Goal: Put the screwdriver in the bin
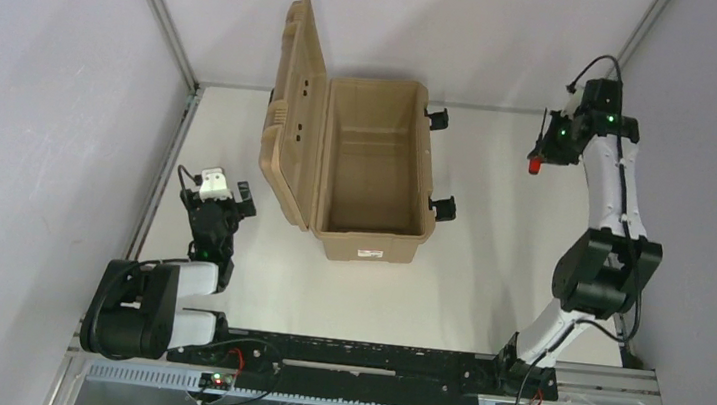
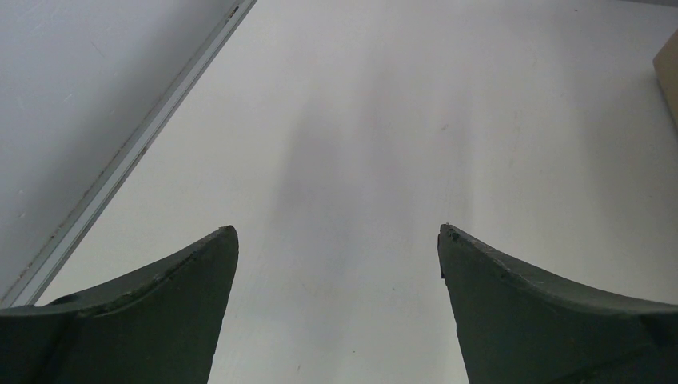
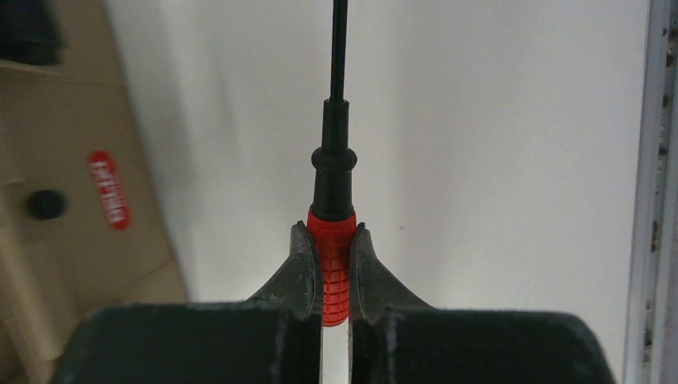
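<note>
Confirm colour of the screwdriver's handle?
The screwdriver handle is red and ribbed, with a black collar. Best in the right wrist view, pinched in the right gripper.

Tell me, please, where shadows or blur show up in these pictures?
Top external: evenly lit and sharp. Left wrist: a soft grey shadow streaks the table between the dark fingers. Right wrist: the screwdriver is crisp; the bin at left is blurred.

Black-and-white arms [image 1: 610,184], green lights [image 1: 605,116], dark curved fingers [image 2: 160,320].
</note>
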You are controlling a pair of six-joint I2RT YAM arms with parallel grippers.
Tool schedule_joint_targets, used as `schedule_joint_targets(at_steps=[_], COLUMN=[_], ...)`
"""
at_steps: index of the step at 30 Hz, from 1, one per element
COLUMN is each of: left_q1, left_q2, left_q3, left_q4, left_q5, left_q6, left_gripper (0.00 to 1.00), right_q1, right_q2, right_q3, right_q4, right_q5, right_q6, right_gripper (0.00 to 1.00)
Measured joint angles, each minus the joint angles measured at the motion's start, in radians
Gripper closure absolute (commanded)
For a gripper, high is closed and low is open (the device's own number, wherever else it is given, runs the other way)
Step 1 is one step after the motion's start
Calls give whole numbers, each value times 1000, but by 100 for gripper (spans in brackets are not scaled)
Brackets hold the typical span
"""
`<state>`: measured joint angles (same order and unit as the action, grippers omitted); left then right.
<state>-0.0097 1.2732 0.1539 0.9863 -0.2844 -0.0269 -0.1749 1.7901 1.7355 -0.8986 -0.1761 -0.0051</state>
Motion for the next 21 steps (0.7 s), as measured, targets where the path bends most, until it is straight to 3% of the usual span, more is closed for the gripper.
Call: schedule_joint_targets(at_steps=[9, 15, 21], left_q1=[0, 0, 0], left_q2=[0, 0, 0], left_q3=[0, 0, 0], left_q4=[0, 0, 0], left_q5=[0, 0, 0], left_q6=[0, 0, 0], left_gripper=[0, 0, 0], right_q1=[70, 276, 483], right_q2=[-190, -238, -177], right_q3=[27, 27, 27], right_q4=[-6, 124, 231], right_q5=[-216, -316, -307], right_q6=[216, 364, 481], right_gripper=[99, 96, 96])
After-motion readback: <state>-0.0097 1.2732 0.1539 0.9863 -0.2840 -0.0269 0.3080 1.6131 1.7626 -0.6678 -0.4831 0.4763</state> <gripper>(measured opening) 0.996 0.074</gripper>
